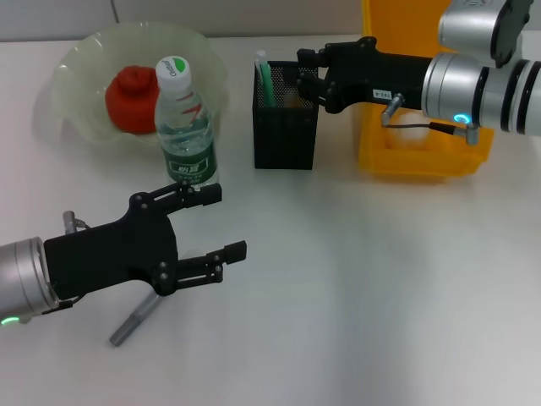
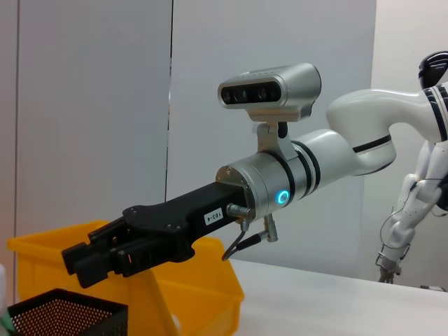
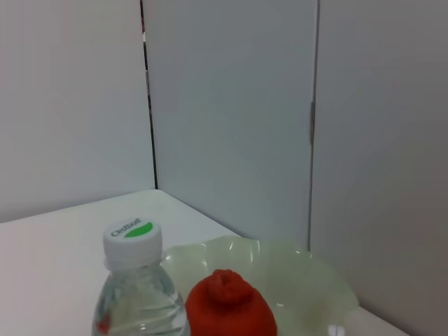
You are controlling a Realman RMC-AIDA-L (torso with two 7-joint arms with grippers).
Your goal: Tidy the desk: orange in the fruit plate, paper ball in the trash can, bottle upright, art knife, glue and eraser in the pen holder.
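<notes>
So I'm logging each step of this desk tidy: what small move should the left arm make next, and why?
Probably lower the open left gripper onto the grey art knife lying flat on the table under it. The orange is in the fruit plate, the bottle stands upright, and the right gripper is at the pen holder, so the knife seems left.

- My left gripper (image 1: 221,222) hovers low in front of me, fingers spread apart, wrist level.
- My right gripper (image 1: 306,80) reaches far forward on a straight arm, fingers drawn close together.
</notes>
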